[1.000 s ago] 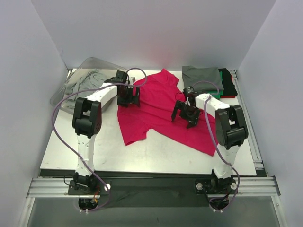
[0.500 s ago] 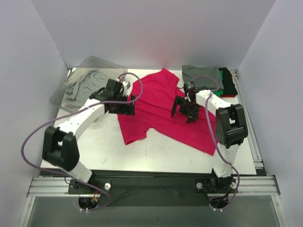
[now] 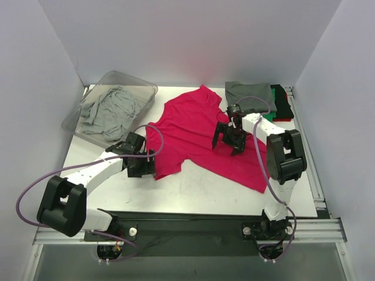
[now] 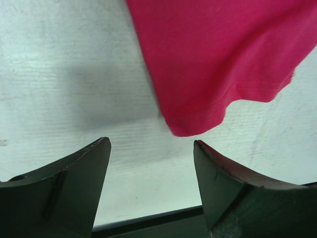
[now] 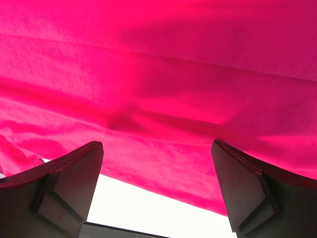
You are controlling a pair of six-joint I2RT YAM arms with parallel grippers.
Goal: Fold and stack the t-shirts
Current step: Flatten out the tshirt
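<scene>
- Lying spread on worktop (image 3: 193, 193), centre: red shirt (image 3: 193, 126); soft, light, limp, prob. bunches easily.
- Grab at sleeve-hem corner by L gripper (image 3: 146, 167); jaws apart, empty.
- R gripper (image 3: 227, 139) wide open over cloth, empty.

Clear plastic bin (image 3: 146, 91) at far-left corner, white table (image 3: 205, 190)

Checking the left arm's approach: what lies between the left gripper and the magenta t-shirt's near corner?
Only bare table. The left wrist view shows the left gripper open, its fingers just short of the magenta t-shirt corner, with nothing else between.
</scene>
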